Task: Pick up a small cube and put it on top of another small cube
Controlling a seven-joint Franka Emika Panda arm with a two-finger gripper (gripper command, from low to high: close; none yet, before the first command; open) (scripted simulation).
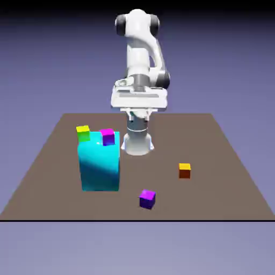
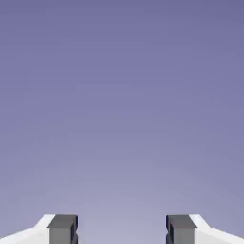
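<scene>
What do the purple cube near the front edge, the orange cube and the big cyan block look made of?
All rendered, so only the look counts. Purple cube: flat, matte colour, plastic-like, no grain or shine. Orange cube: the same matte, uniform finish. Cyan block: smooth and slightly glossier, with a pale sheen across its face. True material can't be told.

Two cubes [image 1: 83,132] atop block [image 1: 99,166]

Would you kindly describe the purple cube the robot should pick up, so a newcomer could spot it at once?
Start at the tall cyan block on the exterior view's left, then look lower right toward the table's near edge. The small purple cube sits there alone on the table; its lookalike, the pink-topped cube, rests atop the block.
</scene>
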